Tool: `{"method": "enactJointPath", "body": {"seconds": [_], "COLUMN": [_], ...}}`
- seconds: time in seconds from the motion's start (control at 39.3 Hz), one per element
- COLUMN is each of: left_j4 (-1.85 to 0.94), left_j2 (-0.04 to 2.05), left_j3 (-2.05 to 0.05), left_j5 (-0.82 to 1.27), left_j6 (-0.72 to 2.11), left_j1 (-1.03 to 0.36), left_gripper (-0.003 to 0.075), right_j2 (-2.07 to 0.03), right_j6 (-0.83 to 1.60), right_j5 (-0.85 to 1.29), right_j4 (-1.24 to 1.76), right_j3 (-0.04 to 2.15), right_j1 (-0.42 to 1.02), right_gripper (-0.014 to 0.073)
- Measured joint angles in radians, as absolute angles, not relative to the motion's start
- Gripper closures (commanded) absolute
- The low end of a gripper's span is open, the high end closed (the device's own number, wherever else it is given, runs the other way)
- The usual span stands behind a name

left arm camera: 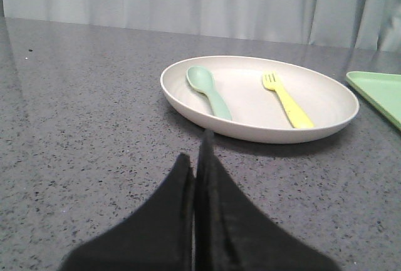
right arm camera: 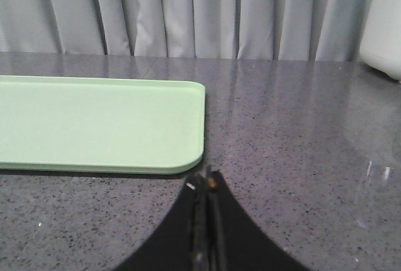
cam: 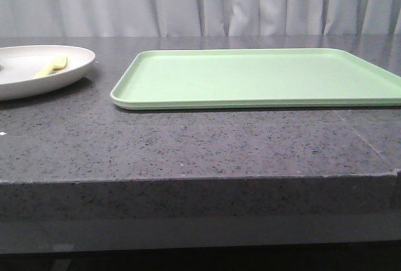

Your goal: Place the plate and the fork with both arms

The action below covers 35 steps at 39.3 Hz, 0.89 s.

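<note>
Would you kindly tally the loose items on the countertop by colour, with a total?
Off-white: 1, the round shallow plate
Light green: 1, the rectangular tray
Bright yellow: 1, the small plastic fork, lying in the plate
Pale grey-green: 1, the plastic spoon, also in the plate
Total: 4

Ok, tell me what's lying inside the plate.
The plate holds two utensils: a pale green spoon and the yellow fork, lying apart. Nothing hides the plate's inside in the left wrist view; the front view shows only the fork.
</note>
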<state>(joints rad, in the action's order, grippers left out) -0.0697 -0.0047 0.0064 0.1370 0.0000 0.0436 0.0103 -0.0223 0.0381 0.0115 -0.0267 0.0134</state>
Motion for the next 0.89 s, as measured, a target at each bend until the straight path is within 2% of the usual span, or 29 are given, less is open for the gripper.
{"method": "enactJointPath", "body": {"seconds": [0.89], "left_j4": [-0.07], "left_j2": [-0.005], "left_j3": [0.002], "left_j5": [0.106], "left_j6": [0.0], "left_j1": [0.044], "left_gripper": [0.0738], "right_j2": [0.01], "right_j6": [-0.022], "right_j5": [0.014], "right_j4": [0.011], "right_j3": [-0.024], "right_j1": [0.013], "right_gripper": [0.0652]}}
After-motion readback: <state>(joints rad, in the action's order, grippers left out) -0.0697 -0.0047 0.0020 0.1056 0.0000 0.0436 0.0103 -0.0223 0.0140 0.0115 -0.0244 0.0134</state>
